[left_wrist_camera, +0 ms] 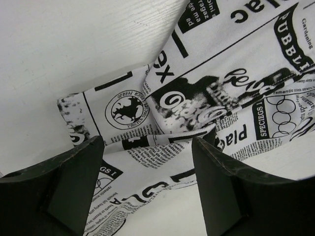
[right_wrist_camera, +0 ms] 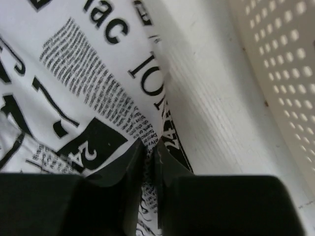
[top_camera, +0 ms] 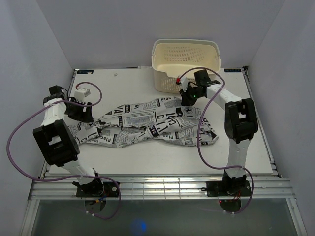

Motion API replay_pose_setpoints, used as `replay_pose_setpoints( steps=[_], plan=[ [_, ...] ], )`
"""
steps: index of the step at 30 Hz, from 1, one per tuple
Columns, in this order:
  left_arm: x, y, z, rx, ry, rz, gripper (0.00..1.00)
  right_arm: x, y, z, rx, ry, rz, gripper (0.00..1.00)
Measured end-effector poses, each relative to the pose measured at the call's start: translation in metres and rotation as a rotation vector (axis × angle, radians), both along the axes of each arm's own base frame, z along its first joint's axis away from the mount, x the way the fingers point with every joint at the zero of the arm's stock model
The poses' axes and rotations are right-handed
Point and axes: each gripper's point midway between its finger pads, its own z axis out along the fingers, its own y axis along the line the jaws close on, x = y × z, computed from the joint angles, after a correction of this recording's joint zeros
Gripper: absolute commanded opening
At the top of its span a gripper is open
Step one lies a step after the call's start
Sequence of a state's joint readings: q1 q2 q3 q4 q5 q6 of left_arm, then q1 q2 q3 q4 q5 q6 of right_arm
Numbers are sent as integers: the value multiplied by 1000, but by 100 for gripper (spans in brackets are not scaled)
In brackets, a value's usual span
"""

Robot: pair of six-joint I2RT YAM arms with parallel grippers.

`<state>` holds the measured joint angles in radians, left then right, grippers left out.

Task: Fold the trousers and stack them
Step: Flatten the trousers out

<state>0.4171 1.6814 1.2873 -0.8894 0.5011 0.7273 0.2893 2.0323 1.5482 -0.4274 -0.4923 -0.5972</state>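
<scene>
The left claw (left_wrist_camera: 146, 143): its two black fingers (left_wrist_camera: 69, 182) stand wide apart. They hold nothing.
Under the left claw: one end of the trousers (left_wrist_camera: 197, 98) lies on the white table (left_wrist_camera: 59, 49). The cloth is folded over itself here. It shows in the gap between the fingers. I cannot tell if the fingers touch it.
The right claw (right_wrist_camera: 149, 146): its fingers are squeezed almost together. A thin edge of the trousers sits in the small gap, so this claw is clamped on the cloth.
Beside the right claw: on one side of the fingertips there is a strip of bare table. Past that strip is the cream basket (right_wrist_camera: 280, 59) with its many small holes. It is near the claw but not touching it. On the other side the printed cloth spreads out.
The trousers: they are white with black newspaper words and pictures. They lie in one long, wrinkled strip from the left claw across to the right claw. A bit more goes on past the right claw, toward that arm's base.
Between the two claws: the middle of the trousers is bunched and twisted on the table.
The basket: it stands upright beyond the right claw, at the far side of the table.
</scene>
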Motion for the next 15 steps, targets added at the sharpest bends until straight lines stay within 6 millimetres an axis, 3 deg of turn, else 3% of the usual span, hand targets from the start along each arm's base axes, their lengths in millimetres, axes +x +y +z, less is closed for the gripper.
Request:
replay_pose_setpoints(
  steps=[5,12,15],
  plan=[
    [-1,0,-1,-3,4,4,82,-22,-26,3,-52,-11,28,8],
    [-14,-5,-7,-6,14,-11,81,-95,-119,69,-178,-190,-6,8],
    [-25,-9,-13,-12,32,-18,80,-132,-138,71,-266,-260,49,8]
  ],
)
